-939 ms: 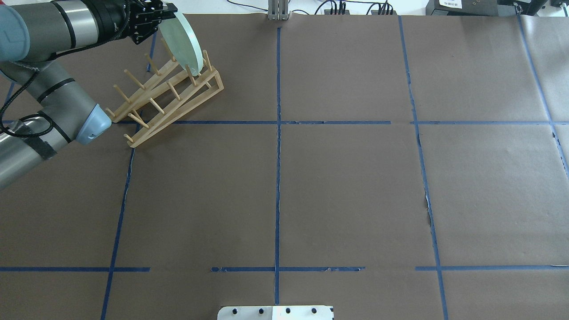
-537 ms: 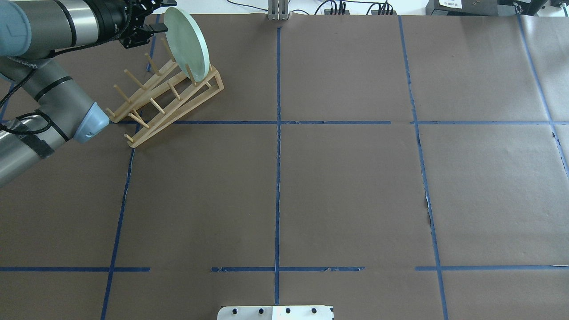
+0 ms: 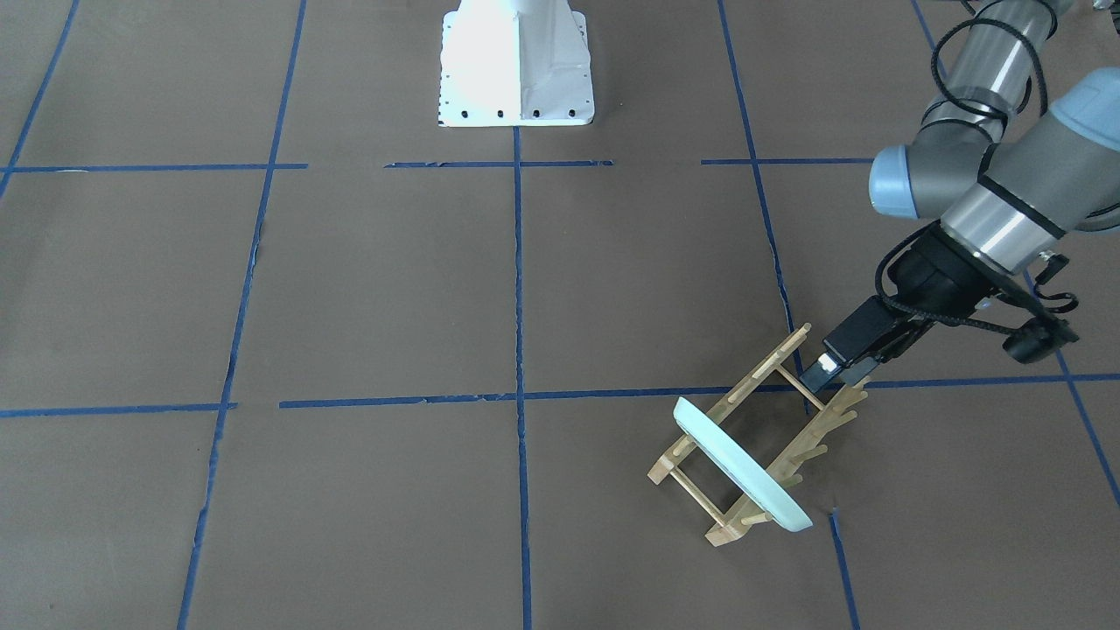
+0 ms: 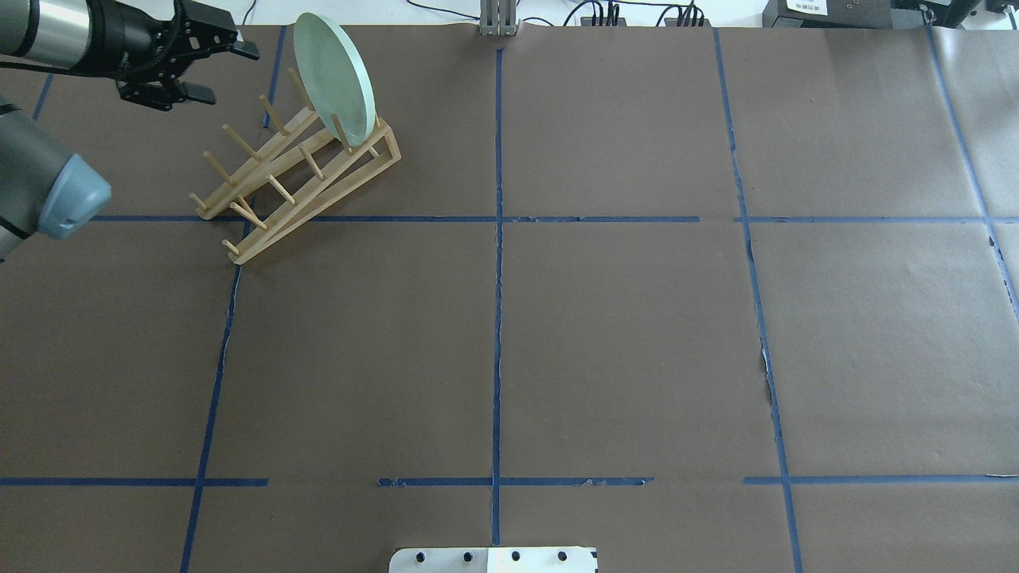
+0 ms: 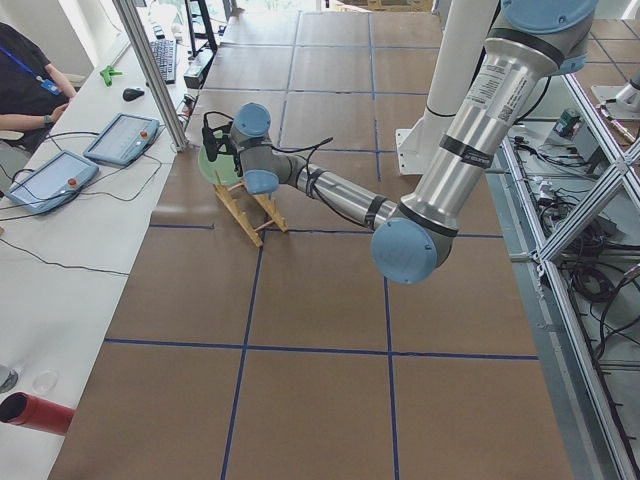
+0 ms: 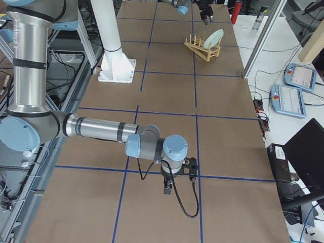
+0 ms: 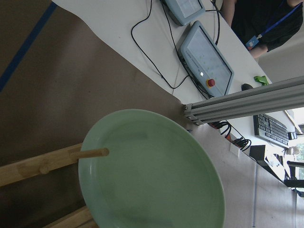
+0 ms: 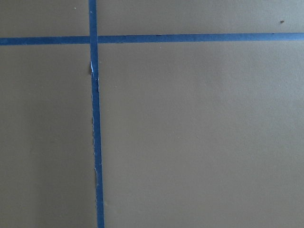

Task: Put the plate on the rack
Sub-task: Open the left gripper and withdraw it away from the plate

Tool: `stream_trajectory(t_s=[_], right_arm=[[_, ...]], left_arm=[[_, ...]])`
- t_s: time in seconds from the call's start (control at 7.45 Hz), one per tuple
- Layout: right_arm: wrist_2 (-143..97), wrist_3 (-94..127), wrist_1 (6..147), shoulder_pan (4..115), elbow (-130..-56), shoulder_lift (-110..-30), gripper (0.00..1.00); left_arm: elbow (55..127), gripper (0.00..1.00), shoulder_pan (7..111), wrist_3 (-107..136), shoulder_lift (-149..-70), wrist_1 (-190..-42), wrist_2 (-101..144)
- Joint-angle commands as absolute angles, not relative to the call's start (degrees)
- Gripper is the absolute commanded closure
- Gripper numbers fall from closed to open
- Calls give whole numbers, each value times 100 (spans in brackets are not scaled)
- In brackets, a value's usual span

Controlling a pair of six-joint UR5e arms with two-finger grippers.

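The pale mint-green plate [image 4: 334,76] stands on edge between the pegs at the far end of the light wooden rack [image 4: 294,171], leaning slightly. My left gripper [image 4: 225,74] is open and empty, off to the left of the plate and clear of it. In the front-facing view the plate [image 3: 744,477] sits across the rack [image 3: 754,381] with the left gripper [image 3: 831,374] above the rack's other end. The left wrist view shows the plate's face [image 7: 152,175] against a peg [image 7: 90,153]. My right gripper [image 6: 169,188] hangs low over the table far from the rack; I cannot tell whether it is open or shut.
Brown paper with blue tape lines covers the table [image 4: 621,334]. The robot's white base [image 3: 514,66] stands at the near edge. An aluminium post [image 4: 497,17] and cables lie at the far edge behind the rack. A person with pendants sits beyond that edge [image 5: 35,75].
My left gripper has let go of the plate's rim and drawn back to the left. The plate has settled upright in the rack and stays there.
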State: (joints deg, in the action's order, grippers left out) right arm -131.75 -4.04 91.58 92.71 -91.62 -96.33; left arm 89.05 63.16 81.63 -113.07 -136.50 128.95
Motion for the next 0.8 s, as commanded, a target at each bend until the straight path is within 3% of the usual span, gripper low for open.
stream_trajectory(t_s=[0.0, 0.4, 0.67], right_arm=[[-13175, -404, 9158, 9264, -9167, -9633, 0], [-13175, -404, 9158, 9264, -9167, -9633, 0], [-13175, -404, 9158, 9264, -9167, -9633, 0]], left_arm=[[9718, 0, 6686, 5270, -10532, -11374, 13131], [9696, 0, 7984, 559, -9600, -9803, 13113], [9642, 0, 8838, -350, -9397, -8610, 13078]])
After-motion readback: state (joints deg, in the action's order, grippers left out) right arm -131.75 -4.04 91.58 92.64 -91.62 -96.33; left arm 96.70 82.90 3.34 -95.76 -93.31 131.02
